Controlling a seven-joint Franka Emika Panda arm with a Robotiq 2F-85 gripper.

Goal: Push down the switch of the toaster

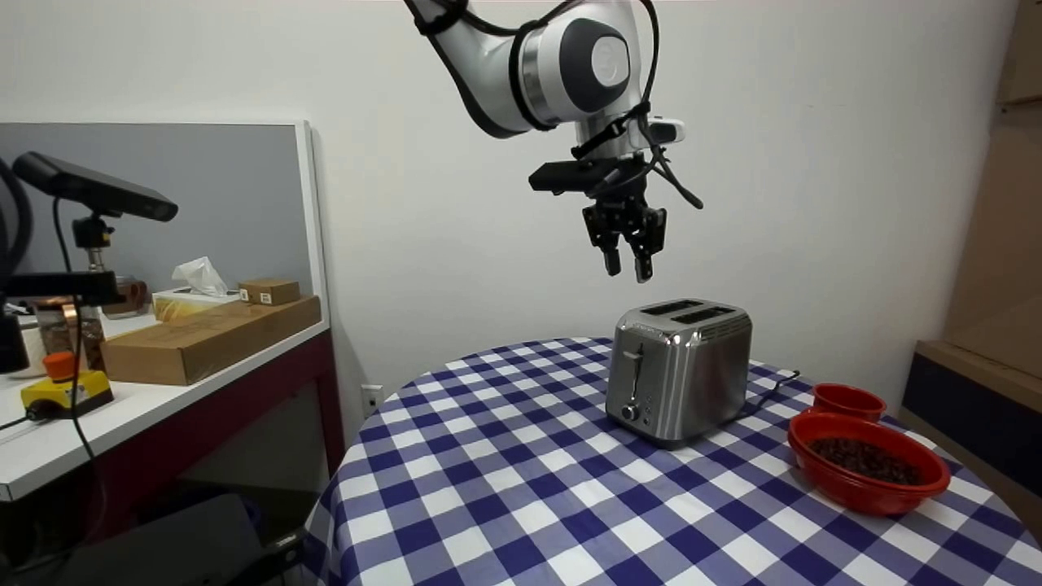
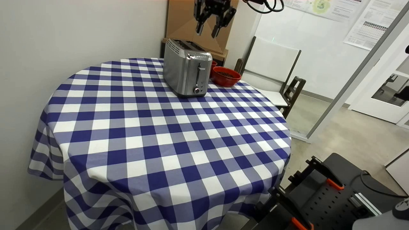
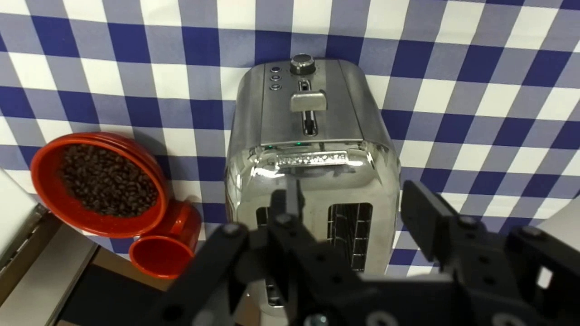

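Note:
The shiny silver toaster stands upright on the checked table, also in an exterior view and the wrist view. Its switch, a small metal lever, sits near the top of a vertical slot on the narrow front face, above a round knob. The lever shows in an exterior view and the wrist view. My gripper hangs above the toaster, fingers down, apart from it, open and empty. It shows in an exterior view. In the wrist view the gripper hides part of the bread slots.
A red bowl of dark beans and a red cup stand beside the toaster. A black cord runs from the toaster's rear. A wall stands behind the round table, and cardboard boxes stand beyond its far edge.

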